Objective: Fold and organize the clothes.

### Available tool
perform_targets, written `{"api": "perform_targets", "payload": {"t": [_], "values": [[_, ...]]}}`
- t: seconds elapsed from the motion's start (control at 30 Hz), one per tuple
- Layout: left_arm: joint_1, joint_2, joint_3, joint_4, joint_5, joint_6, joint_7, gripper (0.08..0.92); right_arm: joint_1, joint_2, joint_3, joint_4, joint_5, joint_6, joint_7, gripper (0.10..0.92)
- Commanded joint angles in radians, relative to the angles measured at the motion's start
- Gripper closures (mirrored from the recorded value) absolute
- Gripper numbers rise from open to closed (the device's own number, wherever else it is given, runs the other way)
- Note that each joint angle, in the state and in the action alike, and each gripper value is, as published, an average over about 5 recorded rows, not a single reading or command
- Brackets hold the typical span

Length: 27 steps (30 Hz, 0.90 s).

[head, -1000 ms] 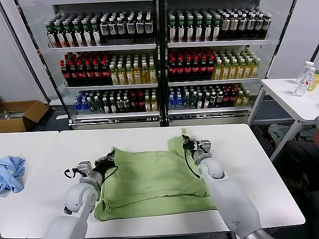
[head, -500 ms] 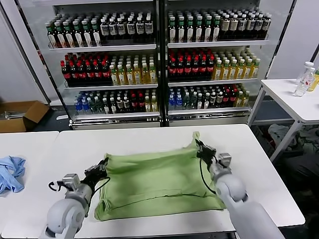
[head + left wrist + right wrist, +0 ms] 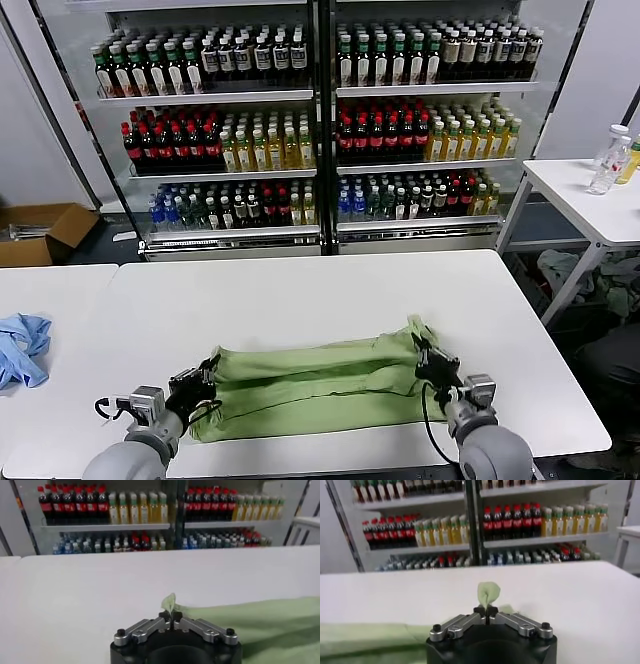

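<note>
The sage-green shirt (image 3: 310,385) lies folded into a long low band across the near part of the white table (image 3: 300,290). My left gripper (image 3: 205,373) is shut on the shirt's left far corner; the pinched tip of fabric (image 3: 170,602) sticks up between its fingers. My right gripper (image 3: 425,350) is shut on the shirt's right far corner, with a small green flap (image 3: 488,594) standing above its fingertips. Both grippers hold the far edge close to the near edge of the table. Collar, buttons and print are hidden.
A blue cloth (image 3: 22,345) lies on the left table. A side table (image 3: 590,205) with bottles stands at the right. Drink coolers (image 3: 320,120) fill the back. A cardboard box (image 3: 40,230) sits on the floor at left.
Both grippers have pulled the shirt's far edge toward me, over the near part. The spread shirt has become a narrow folded band near the table's front edge.
</note>
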Motion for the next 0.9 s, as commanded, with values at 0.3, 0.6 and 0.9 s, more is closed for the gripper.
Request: {"api": "perform_targets", "payload": {"t": [0.3, 0.6, 0.9], "values": [[0.195, -0.183, 0.048, -0.097, 0.384, -0.181, -0.264, 0.607, -0.182, -0.005, 0.056, 0.115, -0.104, -0.045, -0.004, 0.568], [0.175, -0.268, 0.137, 0.025, 0.427, -0.196, -0.27, 0.347, -0.224, -0.014, 0.081, 0.129, -0.109, -0.039, -0.003, 0.308], [0.166, -0.276, 0.146, 0.099, 0.427, -0.224, -0.252, 0.225, -0.245, -0.018, 0.096, 0.137, -0.109, -0.026, -0.002, 0.203]]}}
